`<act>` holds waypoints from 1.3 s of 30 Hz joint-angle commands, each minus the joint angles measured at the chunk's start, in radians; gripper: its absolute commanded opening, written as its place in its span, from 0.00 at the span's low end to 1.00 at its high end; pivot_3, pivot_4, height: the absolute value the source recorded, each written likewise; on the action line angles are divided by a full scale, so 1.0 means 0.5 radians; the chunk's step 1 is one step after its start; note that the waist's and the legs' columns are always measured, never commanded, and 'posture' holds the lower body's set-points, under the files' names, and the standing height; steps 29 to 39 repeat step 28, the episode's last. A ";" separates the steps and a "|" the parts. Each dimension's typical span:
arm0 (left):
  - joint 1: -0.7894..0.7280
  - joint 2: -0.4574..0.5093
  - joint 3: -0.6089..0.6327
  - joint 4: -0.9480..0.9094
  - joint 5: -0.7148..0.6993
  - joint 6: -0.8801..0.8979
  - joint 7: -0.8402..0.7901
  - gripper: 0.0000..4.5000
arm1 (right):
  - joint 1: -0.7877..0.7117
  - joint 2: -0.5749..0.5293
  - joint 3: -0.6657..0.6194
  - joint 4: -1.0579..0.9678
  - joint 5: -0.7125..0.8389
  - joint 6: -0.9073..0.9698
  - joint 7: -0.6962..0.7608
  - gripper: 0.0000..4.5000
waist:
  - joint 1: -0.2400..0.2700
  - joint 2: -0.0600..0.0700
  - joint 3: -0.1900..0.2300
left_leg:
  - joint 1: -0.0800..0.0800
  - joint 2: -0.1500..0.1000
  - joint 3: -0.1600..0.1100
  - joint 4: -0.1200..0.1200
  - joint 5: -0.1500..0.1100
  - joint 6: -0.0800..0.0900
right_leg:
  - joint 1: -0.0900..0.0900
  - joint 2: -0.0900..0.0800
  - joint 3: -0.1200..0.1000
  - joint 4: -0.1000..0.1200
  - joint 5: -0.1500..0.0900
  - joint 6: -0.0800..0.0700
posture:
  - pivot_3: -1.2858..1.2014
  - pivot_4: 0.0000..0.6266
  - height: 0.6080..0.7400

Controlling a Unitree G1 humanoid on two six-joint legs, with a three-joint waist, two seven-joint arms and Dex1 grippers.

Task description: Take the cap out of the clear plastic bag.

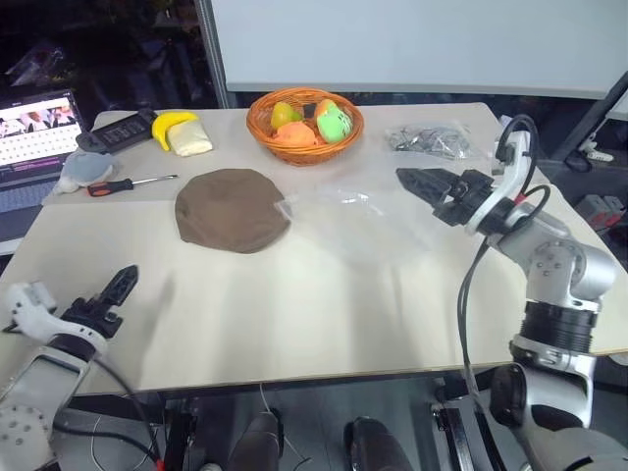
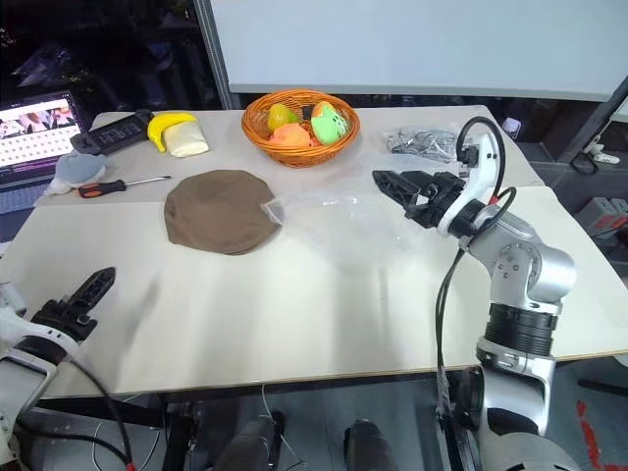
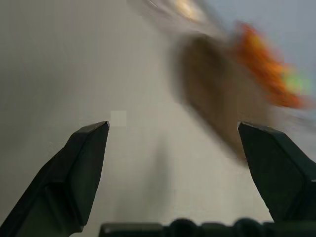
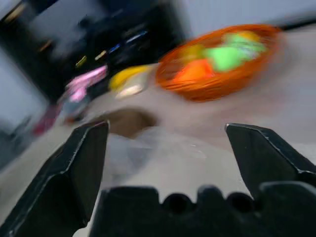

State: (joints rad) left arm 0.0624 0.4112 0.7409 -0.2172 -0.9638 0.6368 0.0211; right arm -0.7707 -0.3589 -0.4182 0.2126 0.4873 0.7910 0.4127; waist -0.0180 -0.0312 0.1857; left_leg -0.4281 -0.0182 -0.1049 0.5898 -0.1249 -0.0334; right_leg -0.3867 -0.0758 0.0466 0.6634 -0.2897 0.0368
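cap (image 1: pixel 232 209): lying flat on the table (image 1: pixel 294 314), out of the bag; its right edge is just touching the bag's mouth; sitting in front of the orange wicker basket (image 1: pixel 304 125)
clear plastic bag (image 1: pixel 358 218): lying flat and empty-looking on the table, right of the cap, between the cap and the right gripper; hard to trace its far edge against the tabletop
left gripper (image 1: pixel 116 291): hovering at the near left corner of the table, well apart from the cap; fingers spread wide, gripping nothing; left wrist view is showing both fingers (image 3: pixel 74 173) apart with bare table between them
right gripper (image 1: pixel 424 183): hanging above the table at the bag's right end, pointing toward the bag; fingers spread, nothing between them; right wrist view is looking past the fingers at bag, cap and basket, all blurred
basket contents: yellow, orange and green fruit-like pieces
small clear bag of dark bits (image 1: pixel 430 139): lying right of the basket, behind the right gripper
back left: banana (image 1: pixel 171 126); pale block (image 1: pixel 189 137); screwdriver (image 1: pixel 128 183); grey-white cloth lump (image 1: pixel 86 169); laptop (image 1: pixel 34 132) is showing at the table's left edge
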 commanded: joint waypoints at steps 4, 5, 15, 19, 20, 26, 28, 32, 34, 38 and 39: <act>0.072 -0.179 -0.010 0.127 0.618 -0.595 0.180 1.00 | 0.180 -0.014 0.303 0.281 -0.670 -0.792 -0.541 0.99 | 0.011 0.001 0.000 | -0.006 -0.003 0.000 -0.002 0.000 0.000 | -0.005 -0.001 0.000 0.000 0.000 0.001 | 0.52 0.24 1.00; 0.090 -0.209 -0.007 0.139 0.654 -0.641 0.182 1.00 | 0.211 -0.013 0.325 0.292 -0.710 -0.869 -0.565 0.99 | 0.010 0.001 0.000 | -0.008 -0.003 0.001 -0.003 -0.001 0.000 | -0.006 -0.002 0.001 -0.001 0.000 0.001 | 0.52 0.24 1.00; 0.155 -0.297 0.029 0.266 0.802 -0.908 0.132 1.00 | 0.296 0.052 0.310 0.442 -0.713 -1.103 -0.654 0.99 | -0.021 0.001 0.000 | 0.004 0.000 0.003 0.001 -0.002 0.001 | 0.004 0.001 0.003 0.002 0.001 0.002 | 0.52 0.24 1.00; 0.152 -0.297 0.019 0.283 0.801 -0.927 0.103 1.00 | 0.280 0.059 0.348 0.519 -0.732 -1.140 -0.630 0.99 | -0.030 0.001 0.000 | 0.003 0.000 0.003 0.001 -0.002 0.001 | 0.004 0.001 0.003 0.002 0.001 0.002 | 0.52 0.24 1.00; 0.152 -0.299 0.016 0.285 0.797 -0.930 0.091 1.00 | 0.278 0.056 0.358 0.536 -0.741 -1.154 -0.626 0.99 | -0.030 0.001 0.000 | 0.003 0.000 0.003 0.001 -0.002 0.001 | 0.003 0.001 0.003 0.002 0.001 0.003 | 0.52 0.24 1.00; 0.149 -0.302 0.008 0.277 0.802 -0.940 0.058 1.00 | 0.263 0.048 0.358 0.597 -0.727 -1.176 -0.602 0.99 | -0.040 0.001 0.000 | 0.003 -0.001 0.003 0.001 -0.002 0.002 | 0.004 0.001 0.003 0.003 0.001 0.003 | 0.52 0.24 1.00; 0.149 -0.305 0.004 0.271 0.804 -0.957 0.034 1.00 | 0.265 0.051 0.362 0.601 -0.724 -1.178 -0.588 0.99 | -0.042 0.001 0.000 | 0.003 -0.001 0.003 0.001 -0.002 0.002 | 0.004 0.001 0.003 0.003 0.001 0.003 | 0.52 0.24 1.00; 0.149 -0.305 0.004 0.271 0.804 -0.957 0.034 1.00 | 0.265 0.051 0.362 0.601 -0.724 -1.178 -0.588 0.99 | -0.042 0.001 0.000 | 0.003 -0.001 0.003 0.001 -0.002 0.002 | 0.004 0.001 0.003 0.003 0.001 0.003 | 0.52 0.24 1.00; 0.149 -0.305 0.004 0.271 0.804 -0.957 0.034 1.00 | 0.265 0.051 0.362 0.601 -0.724 -1.178 -0.588 0.99 | -0.042 0.001 0.000 | 0.003 -0.001 0.003 0.001 -0.002 0.002 | 0.004 0.001 0.003 0.003 0.001 0.003 | 0.52 0.24 1.00; 0.149 -0.305 0.004 0.271 0.804 -0.957 0.034 1.00 | 0.265 0.051 0.362 0.601 -0.724 -1.178 -0.588 0.99 | -0.042 0.001 0.000 | 0.003 -0.001 0.003 0.001 -0.002 0.002 | 0.004 0.001 0.003 0.003 0.001 0.003 | 0.52 0.24 1.00; 0.149 -0.305 0.004 0.271 0.804 -0.957 0.034 1.00 | 0.265 0.051 0.362 0.601 -0.724 -1.178 -0.588 0.99 | -0.042 0.001 0.000 | 0.003 -0.001 0.003 0.001 -0.002 0.002 | 0.004 0.001 0.003 0.003 0.001 0.003 | 0.52 0.24 1.00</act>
